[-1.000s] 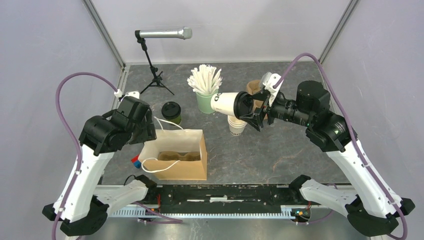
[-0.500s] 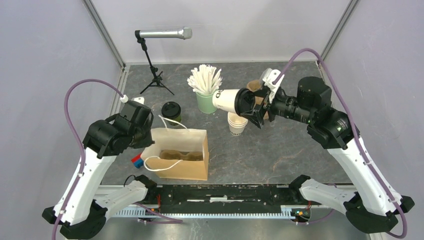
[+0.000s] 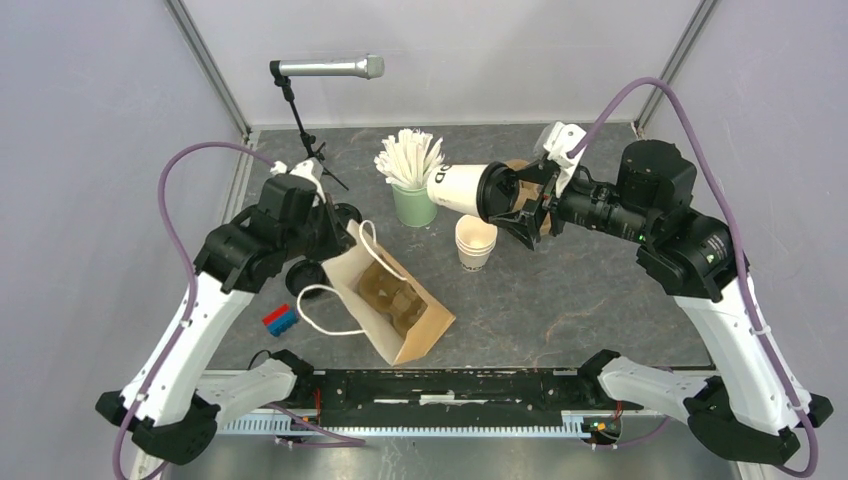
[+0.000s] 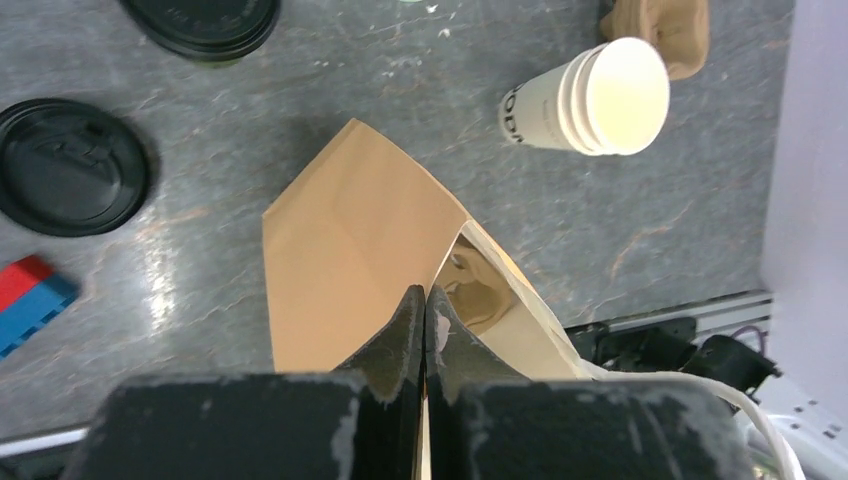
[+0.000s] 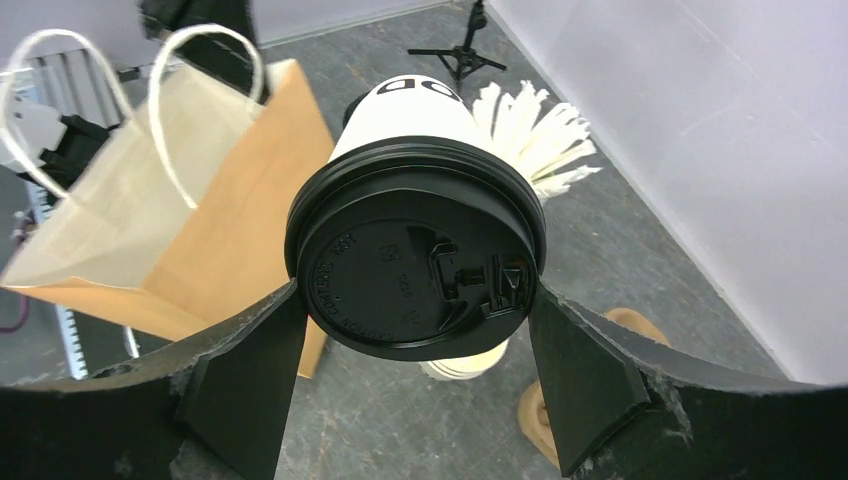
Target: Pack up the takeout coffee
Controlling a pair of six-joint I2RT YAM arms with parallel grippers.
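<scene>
Two tools, each with something in it. My right tool point(image 5: 415, 300) stands wide, its two fingers point(image 5: 250, 370) clamped on either side of the black lid of the white cup point(image 3: 465, 188). The cup is held in the air on its side, with its lid facing my wrist and its base pointing toward the green cup of white sticks point(image 3: 412, 205). It hangs above the stack of lidless cups point(image 3: 475, 240), touching neither.

My left tool point(image 4: 425, 310) is pinched narrow on the top edge of the brown paper bag point(image 3: 405, 315). The bag sits slantwise on the desk point(image 3: 560, 300) with its mouth gaping upward, and a brown cardboard tray point(image 3: 390, 292) shows inside. Its white handles point(image 3: 320, 310) loop out to the side.

The other lidded cup point(image 3: 347, 212) stands on the desk just behind my left tool. From above, the arm hides most of it and little more than its black lid shows. A second black lid point(image 4: 70, 165) sits near the red and blue block point(image 4: 30, 300); I cannot tell what is under it. A microphone point(image 3: 325, 68) on a stand is at the far edge.
</scene>
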